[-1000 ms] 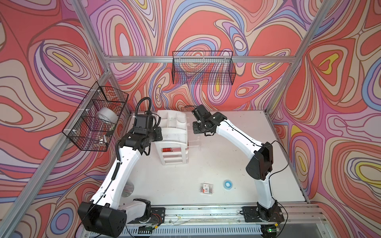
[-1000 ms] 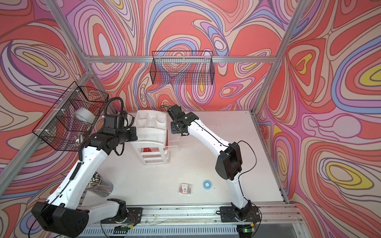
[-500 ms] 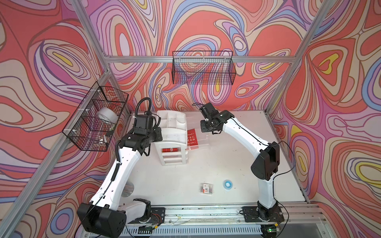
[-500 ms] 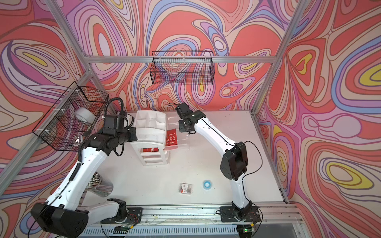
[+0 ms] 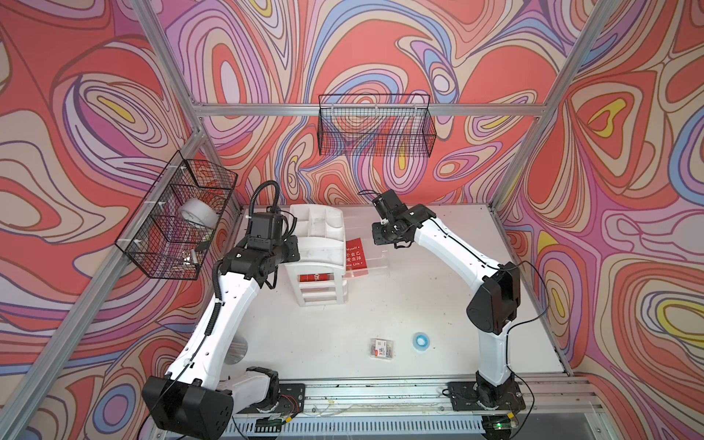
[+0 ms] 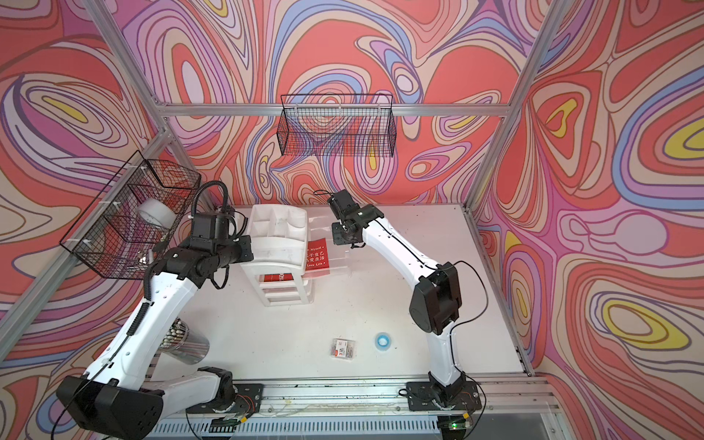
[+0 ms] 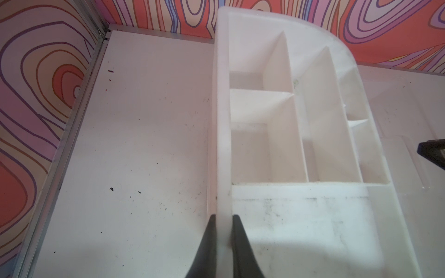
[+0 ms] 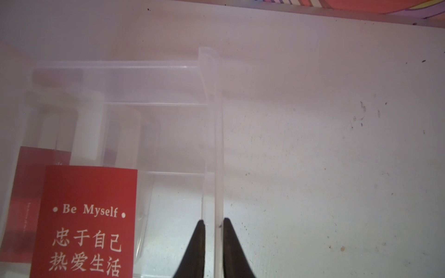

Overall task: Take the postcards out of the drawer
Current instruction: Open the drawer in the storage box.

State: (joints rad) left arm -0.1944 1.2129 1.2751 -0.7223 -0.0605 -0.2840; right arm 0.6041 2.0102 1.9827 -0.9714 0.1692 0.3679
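The white organizer (image 5: 320, 232) stands at the back of the table. Its clear drawer (image 5: 375, 263) is slid out to the right. A red postcard (image 5: 355, 253) with white lettering lies in the drawer, sharp in the right wrist view (image 8: 86, 216). Part of a darker red card (image 8: 24, 192) shows beside it. Another red postcard (image 5: 315, 278) shows in the organizer's top front slot. My right gripper (image 8: 214, 220) has its fingers close on both sides of the drawer's clear front wall (image 8: 218, 144). My left gripper (image 7: 222, 216) is shut on the organizer's side wall (image 7: 222, 120).
A small clear packet (image 5: 381, 348) and a blue ring (image 5: 420, 339) lie near the front of the table. A metal cup (image 6: 186, 343) sits under my left arm. Wire baskets hang on the left wall (image 5: 179, 221) and the back wall (image 5: 375, 125).
My right gripper has moved to the right and the drawer has slid out with it, baring the red postcard. The left arm has stayed on the organizer.
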